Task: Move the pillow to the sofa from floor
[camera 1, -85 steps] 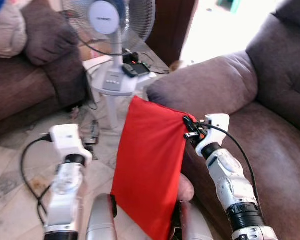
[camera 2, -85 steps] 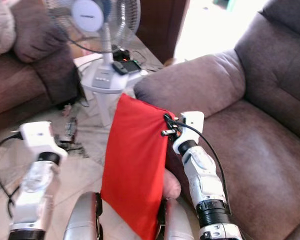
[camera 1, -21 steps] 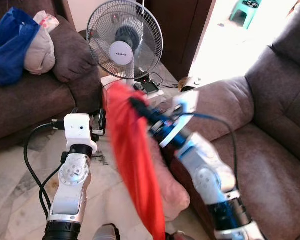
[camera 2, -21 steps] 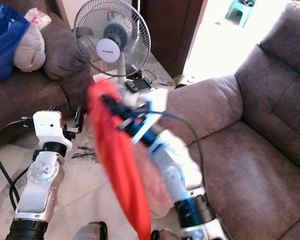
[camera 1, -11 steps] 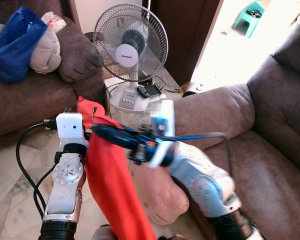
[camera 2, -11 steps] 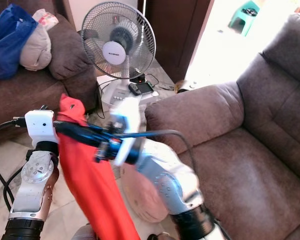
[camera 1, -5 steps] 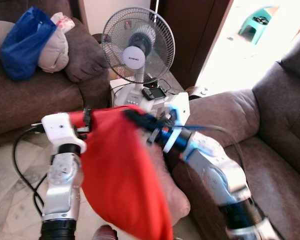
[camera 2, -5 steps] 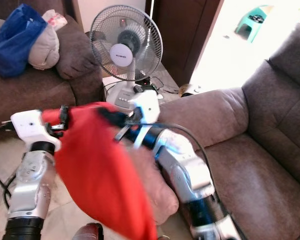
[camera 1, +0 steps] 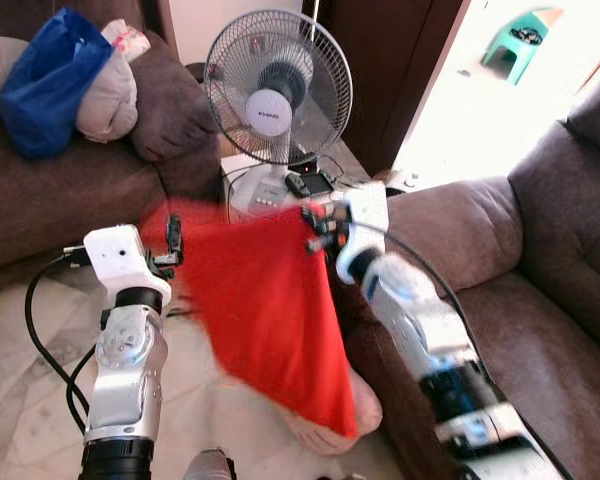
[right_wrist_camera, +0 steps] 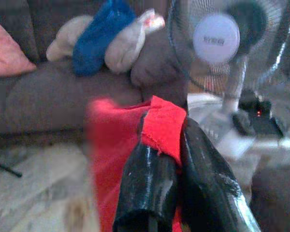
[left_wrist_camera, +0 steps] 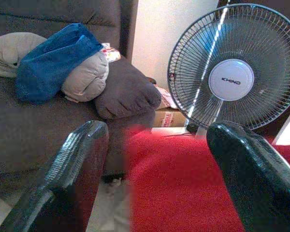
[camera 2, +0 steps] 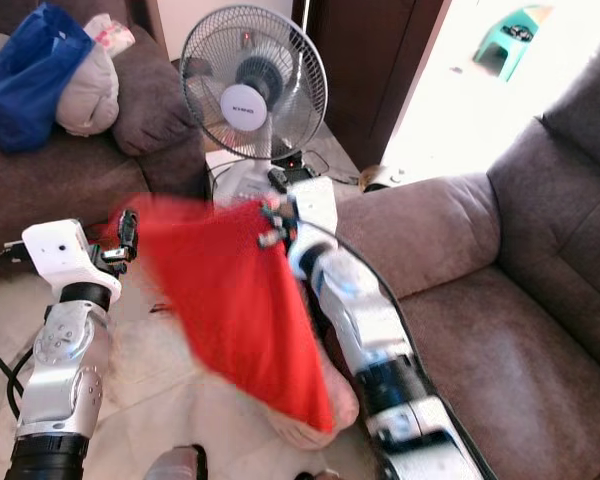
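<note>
My right gripper [right_wrist_camera: 157, 159] is clamped on the red pillow's [camera 1: 265, 320] corner mid-frame; my left gripper [left_wrist_camera: 159, 179] stands apart beside it. I should swing it over the sofa [camera 1: 540, 300] at right before letting go.

Tiled floor [camera 1: 20, 340] carries a small white table with a white table fan [camera 1: 276, 95] at far centre, between two brown sofas. Left sofa [camera 1: 50, 200] holds a grey pillow [camera 1: 105, 95] and blue bag [camera 1: 45, 70]; right sofa [camera 1: 540, 330] stands near right.
</note>
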Robot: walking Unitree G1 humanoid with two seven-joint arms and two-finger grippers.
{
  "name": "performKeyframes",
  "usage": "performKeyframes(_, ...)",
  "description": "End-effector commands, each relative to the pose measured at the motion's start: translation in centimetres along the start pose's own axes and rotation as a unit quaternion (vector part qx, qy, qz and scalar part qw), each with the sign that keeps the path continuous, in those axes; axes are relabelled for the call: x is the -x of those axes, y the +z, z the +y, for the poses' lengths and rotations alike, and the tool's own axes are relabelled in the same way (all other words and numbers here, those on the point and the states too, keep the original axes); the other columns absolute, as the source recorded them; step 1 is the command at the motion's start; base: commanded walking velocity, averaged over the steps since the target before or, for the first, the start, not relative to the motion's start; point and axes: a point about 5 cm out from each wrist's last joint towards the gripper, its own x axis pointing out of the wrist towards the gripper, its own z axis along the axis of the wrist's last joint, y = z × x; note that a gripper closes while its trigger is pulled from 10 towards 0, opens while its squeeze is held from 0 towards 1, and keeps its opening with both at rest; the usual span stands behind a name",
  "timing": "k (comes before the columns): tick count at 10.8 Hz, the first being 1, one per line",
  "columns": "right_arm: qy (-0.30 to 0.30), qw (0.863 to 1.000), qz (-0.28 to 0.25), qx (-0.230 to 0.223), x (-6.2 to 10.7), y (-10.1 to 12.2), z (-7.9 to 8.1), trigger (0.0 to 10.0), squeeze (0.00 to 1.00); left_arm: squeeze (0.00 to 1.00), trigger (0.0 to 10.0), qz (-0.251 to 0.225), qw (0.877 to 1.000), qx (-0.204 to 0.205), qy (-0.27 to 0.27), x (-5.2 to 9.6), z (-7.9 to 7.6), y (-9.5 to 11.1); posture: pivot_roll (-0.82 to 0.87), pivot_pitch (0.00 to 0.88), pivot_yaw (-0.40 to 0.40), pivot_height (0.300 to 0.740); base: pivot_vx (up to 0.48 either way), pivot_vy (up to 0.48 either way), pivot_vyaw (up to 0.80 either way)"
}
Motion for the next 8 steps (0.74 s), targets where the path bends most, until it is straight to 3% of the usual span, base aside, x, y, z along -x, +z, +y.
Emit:
performKeyframes(1, -0.025, 0.996, -0.077, 0.028, -0.3, 3.5, -0.9, 10.0, 0.00, 0.00, 10.0, 0.003, 1.000, 0.005, 0.002, 0.0, 0.0, 0.1, 0.17, 0.050, -0.106, 0.740, 0.000, 0.000, 0.00)
performKeyframes(2, -0.086, 0.994, -0.047, 0.043, -0.2, 2.4, -2.8, 10.0, 0.00, 0.00, 10.0, 0.004, 1.000, 0.006, -0.001, 0.0, 0.0, 0.1, 0.17, 0.052, -0.106, 0.740, 0.000, 0.000, 0.00)
performKeyframes(4, -0.143, 0.988, -0.024, 0.049, 1.0, 0.9, -5.4, 10.0, 0.00, 0.00, 10.0, 0.006, 1.000, 0.010, -0.005, 0.0, -0.3, 0.0, 0.17, 0.054, -0.103, 0.740, 0.000, 0.000, 0.00)
performKeyframes(6, -0.167, 0.984, -0.016, 0.059, 1.5, 0.3, -6.6, 10.0, 0.00, 0.00, 10.0, 0.008, 1.000, 0.013, -0.011, 0.0, -0.7, -0.1, 0.16, 0.053, -0.098, 0.740, 0.000, 0.000, 0.00)
performKeyframes(8, -0.161, 0.985, -0.022, 0.056, 1.3, 0.3, -6.4, 10.0, 0.00, 0.00, 10.0, 0.007, 1.000, 0.014, -0.012, -0.1, -0.7, 0.0, 0.17, 0.049, -0.096, 0.740, 0.000, 0.000, 0.00)
